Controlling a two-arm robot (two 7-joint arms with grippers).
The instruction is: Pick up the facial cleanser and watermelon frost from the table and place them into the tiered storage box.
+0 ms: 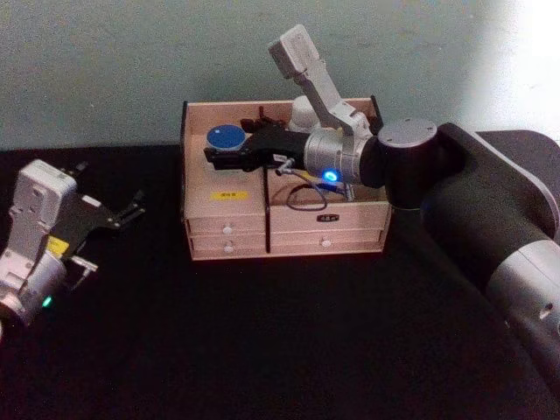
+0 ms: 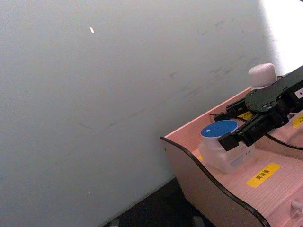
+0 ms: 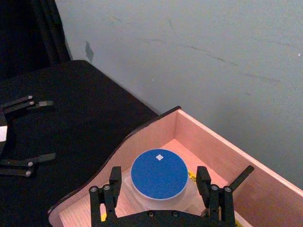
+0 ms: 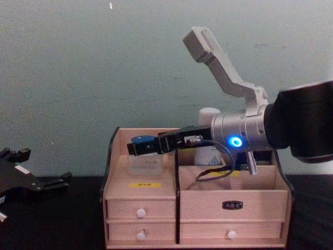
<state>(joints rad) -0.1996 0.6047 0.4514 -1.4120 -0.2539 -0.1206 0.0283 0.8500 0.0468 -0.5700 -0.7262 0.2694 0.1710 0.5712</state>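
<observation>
The watermelon frost [image 3: 157, 174] stood inside the back left compartment of the tiered storage box [image 1: 284, 226], its blue lid up and its clear body resting on the wooden floor of that compartment. The right pincer [image 3: 158, 188] was around it, one finger [image 3: 110, 191] on each side of the jar, but the fingers seemed a little apart from the lid, so I judge the jar was being set down or just let go and not carried; the opening was only slightly wider than the jar. The facial cleanser [image 4: 208, 136] stood upright in the back right compartment, partly hidden behind the right arm, so both things appeared to be in the box already. The left pincer [image 1: 112, 217] hovered low near the left edge of the tabletop [image 1: 262, 341], well apart from the box, with its fingers spread wide and holding nothing, probably parked to leave room. The tabletop was black and matte, the box stood near its far edge, and behind it was a plain pale grey-green wall [image 2: 94, 94] with faint scratches
</observation>
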